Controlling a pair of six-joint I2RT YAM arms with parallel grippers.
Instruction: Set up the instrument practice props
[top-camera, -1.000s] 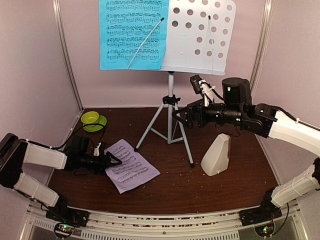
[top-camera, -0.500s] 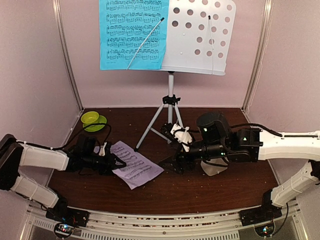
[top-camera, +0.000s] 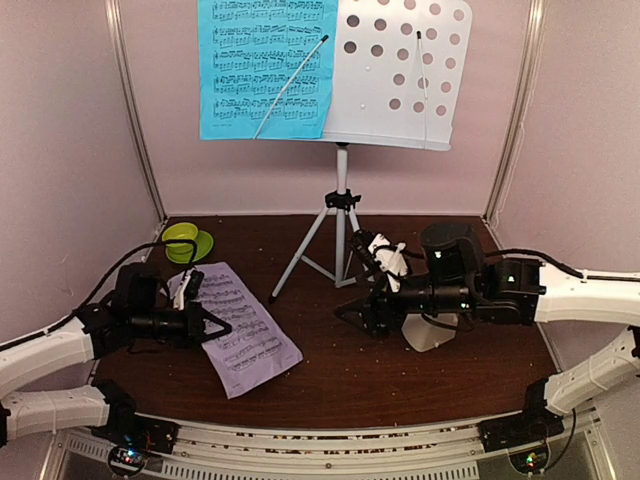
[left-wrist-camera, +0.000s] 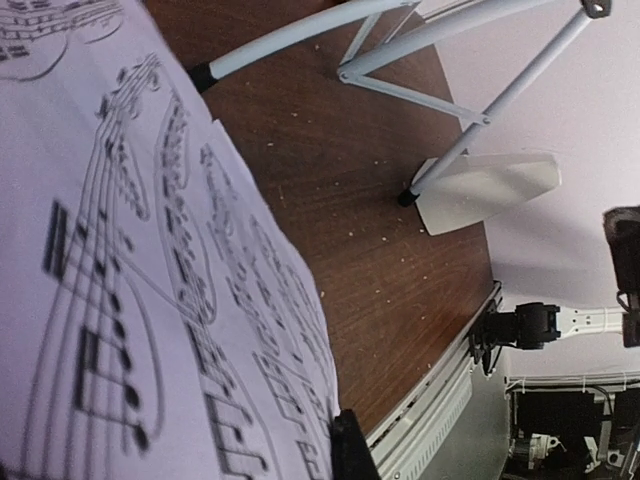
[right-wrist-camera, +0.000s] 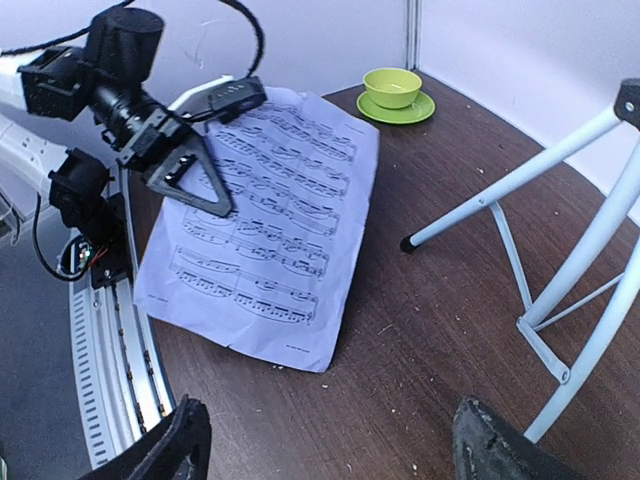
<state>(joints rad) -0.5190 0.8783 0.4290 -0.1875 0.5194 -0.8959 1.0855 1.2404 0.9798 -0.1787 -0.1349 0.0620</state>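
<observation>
The lilac sheet-music page (top-camera: 245, 345) is held up off the brown table at the left, and my left gripper (top-camera: 212, 325) is shut on its left edge. In the left wrist view the lilac page (left-wrist-camera: 150, 300) fills the left part of the frame, with one dark fingertip (left-wrist-camera: 350, 455) at its edge. My right gripper (top-camera: 355, 315) hovers open well above the table, nothing between its fingers (right-wrist-camera: 175, 445). Behind its arm stands the cream metronome (top-camera: 432, 332), partly hidden. The white music stand (top-camera: 395, 75) on its silver tripod (top-camera: 341, 230) carries the cyan page (top-camera: 265, 65).
A lime-green bowl on a saucer (top-camera: 184, 237) sits at the back left, close to the lilac page's far corner (right-wrist-camera: 350, 135). Tripod legs (right-wrist-camera: 515, 180) spread over the table's middle. A metal rail (top-camera: 300, 440) runs along the near edge. Pink walls enclose the sides.
My left gripper closed on the lilac page and drew it leftward. The right arm came down from beside the stand's pole but stayed well above the table in front of the metronome.
</observation>
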